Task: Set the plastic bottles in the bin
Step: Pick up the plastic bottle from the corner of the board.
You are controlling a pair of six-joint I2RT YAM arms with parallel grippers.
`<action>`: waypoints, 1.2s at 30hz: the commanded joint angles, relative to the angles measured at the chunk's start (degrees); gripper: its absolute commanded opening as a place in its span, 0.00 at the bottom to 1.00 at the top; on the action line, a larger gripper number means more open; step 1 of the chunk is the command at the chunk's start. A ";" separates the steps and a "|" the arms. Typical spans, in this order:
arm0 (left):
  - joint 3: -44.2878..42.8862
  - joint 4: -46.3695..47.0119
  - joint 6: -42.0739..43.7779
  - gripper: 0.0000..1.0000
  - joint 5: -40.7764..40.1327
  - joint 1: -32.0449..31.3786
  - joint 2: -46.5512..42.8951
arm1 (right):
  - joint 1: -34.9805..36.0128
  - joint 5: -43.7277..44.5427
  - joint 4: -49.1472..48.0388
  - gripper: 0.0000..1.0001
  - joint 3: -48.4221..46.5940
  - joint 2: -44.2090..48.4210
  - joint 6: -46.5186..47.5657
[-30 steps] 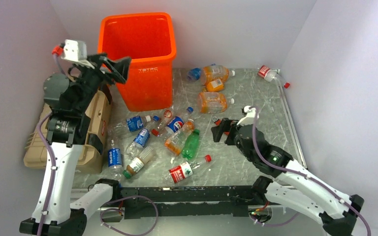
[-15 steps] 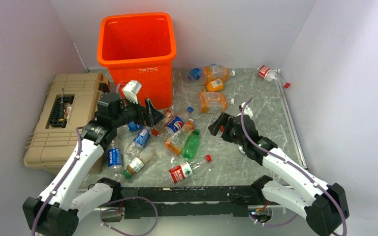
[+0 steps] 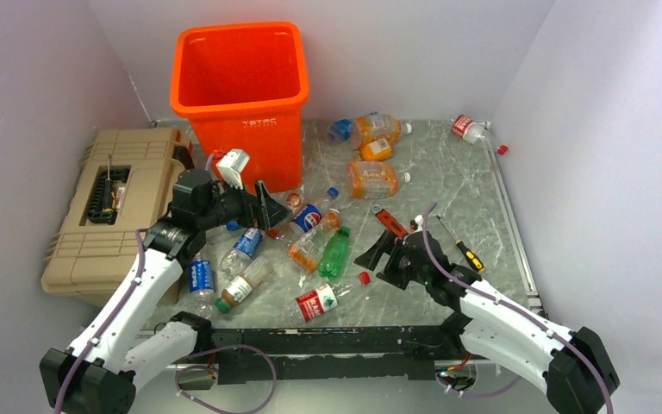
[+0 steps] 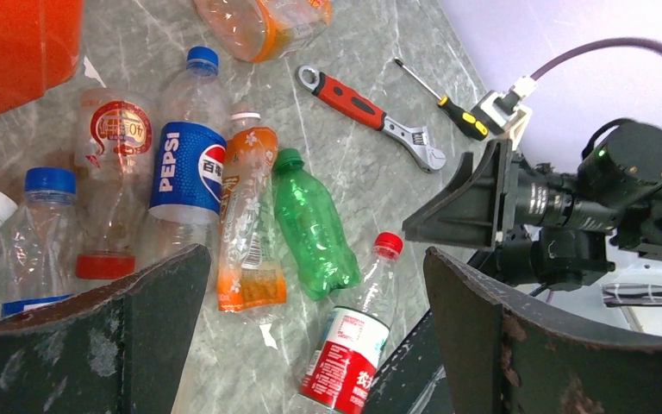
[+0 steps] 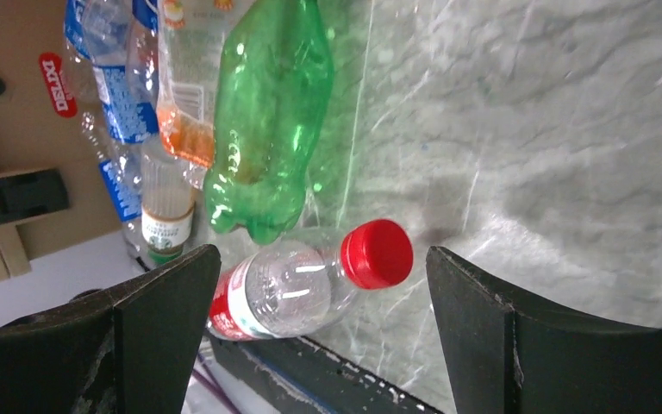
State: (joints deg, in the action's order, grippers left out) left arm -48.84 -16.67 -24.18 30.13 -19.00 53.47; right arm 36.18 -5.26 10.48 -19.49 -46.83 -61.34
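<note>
Grey marble counter (image 3: pixel 465 181): bin (image 3: pixel 263 129) stands at far edge, left of centre; bottles (image 3: pixel 334 253) lie mid-counter and toward the far edge. Left gripper (image 3: pixel 265 209) and right gripper (image 3: pixel 377 263), flanking the mid-counter bottles, both gape wide, holding nothing.

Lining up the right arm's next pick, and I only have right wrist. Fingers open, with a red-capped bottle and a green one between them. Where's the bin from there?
Observer: The bin stands upright at the far side of the table, left of centre, beyond the bottle pile from the right gripper.
Operator: Left arm in the way?
Observer: Left gripper is open, just in front of the bin at the pile's left side.
Operator: Any non-bottles near me?
Observer: A red-handled wrench lies just beyond the right gripper, and a screwdriver lies to its right.
</note>
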 commanded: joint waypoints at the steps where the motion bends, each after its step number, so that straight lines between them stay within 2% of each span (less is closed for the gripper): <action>1: -0.20 2.25 -2.22 0.99 0.83 -0.15 0.04 | 2.54 -1.32 -6.04 0.94 3.75 -0.80 -8.03; 5: 0.23 1.49 -2.50 0.99 -0.67 -0.30 -0.48 | 3.69 1.11 -8.15 0.89 6.35 -3.03 -13.81; 9: 0.19 0.27 -1.81 0.99 -3.78 -0.51 -1.57 | 3.89 4.93 -8.04 0.87 8.65 -0.69 -17.18; 17: 0.40 0.64 -1.27 0.99 -4.86 -0.52 -0.28 | 4.28 4.88 -18.00 0.78 13.14 -1.09 -21.93; 24: 0.41 0.49 -1.65 1.00 -5.43 -0.59 1.23 | 9.43 11.40 -21.07 0.68 14.30 -2.09 -25.65; 30: 1.25 2.25 -1.54 1.00 -4.83 -0.85 1.41 | 16.37 17.13 -26.21 0.58 17.56 -6.70 -30.24; 33: 1.42 2.52 -1.57 0.99 -4.81 -1.02 1.99 | 17.10 18.34 -29.68 0.57 19.36 -6.93 -31.77; 36: 0.80 1.39 -1.50 0.99 -5.31 -1.16 2.58 | 17.08 18.71 -29.07 0.57 19.05 -6.53 -30.40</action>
State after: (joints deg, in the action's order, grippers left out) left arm -47.72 -16.88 -25.76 25.15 -19.79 55.51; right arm 52.90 9.67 -18.31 -1.65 -52.82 -91.66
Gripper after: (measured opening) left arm 0.994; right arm 0.570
